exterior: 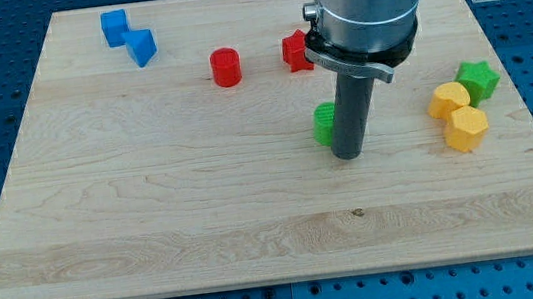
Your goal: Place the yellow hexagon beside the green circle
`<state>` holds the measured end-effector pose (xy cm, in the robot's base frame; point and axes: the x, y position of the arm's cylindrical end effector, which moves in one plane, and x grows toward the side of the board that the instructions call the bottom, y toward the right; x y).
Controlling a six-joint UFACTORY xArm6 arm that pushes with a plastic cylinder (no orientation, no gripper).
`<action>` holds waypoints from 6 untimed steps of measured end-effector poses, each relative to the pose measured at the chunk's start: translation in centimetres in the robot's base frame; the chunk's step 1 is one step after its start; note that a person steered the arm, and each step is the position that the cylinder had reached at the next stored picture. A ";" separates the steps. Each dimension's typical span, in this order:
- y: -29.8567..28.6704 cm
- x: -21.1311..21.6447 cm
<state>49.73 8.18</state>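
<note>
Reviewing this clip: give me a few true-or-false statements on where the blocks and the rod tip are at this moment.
1. My tip stands just to the view's right of the green circle. True.
2. The yellow hexagon touches the green circle. False: it lies far off at the view's right, beside another yellow block.
3. The green star lies near the yellow blocks. True.
4. The red cylinder lies at the view's bottom. False: it is near the top.
</note>
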 end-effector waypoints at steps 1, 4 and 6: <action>0.1 1.8; 4.4 5.2; 13.5 8.4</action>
<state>58.12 21.66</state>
